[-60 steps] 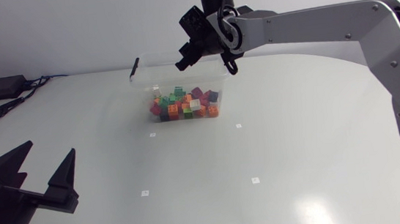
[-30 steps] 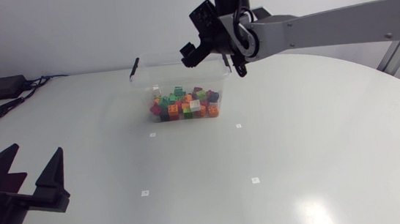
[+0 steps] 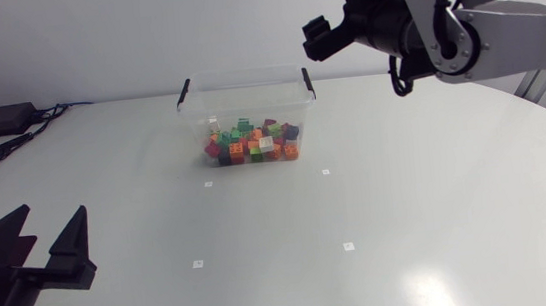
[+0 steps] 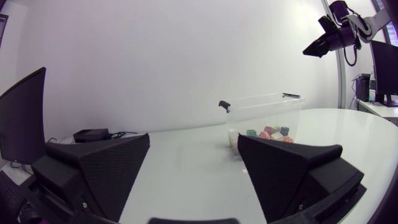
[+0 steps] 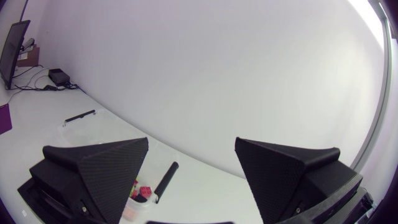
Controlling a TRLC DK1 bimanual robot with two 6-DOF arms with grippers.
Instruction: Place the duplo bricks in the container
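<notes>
Right gripper (image 3: 318, 38) is hanging in the air, above and just off the container's (image 3: 248, 100) right end. Its fingers are spread wide w/ nothing btwn them, so it's gripping nothing. In its own wrist view the right gripper (image 5: 191, 149) is looking almost level at the wall, w/ the container (image 5: 106, 127) at the lower left. One black handle clip (image 5: 166, 181) is showing btwn the fingers, w/ a few red duplo bricks (image 5: 144, 193) right beside it. The right arm (image 3: 512, 29) is stretching away from the container, out past its right end.

Left gripper (image 3: 56, 222) is hanging well above the table (image 3: 409, 210), well apart from the container, off its front-left corner. Its fingers are also standing wide open & holding nothing. In the left wrist view the left gripper (image 4: 194, 142) is facing the container (image 4: 264, 112), which is standing upright well ahead.

Duplo bricks (image 3: 252, 143) are lying inside the container as a mixed heap of red, orange, green, purple & white, covering its floor. The container is clear plastic & open-topped, w/ a black clip at each short end. In the left wrist view the bricks (image 4: 264, 132) are showing thru its wall.
</notes>
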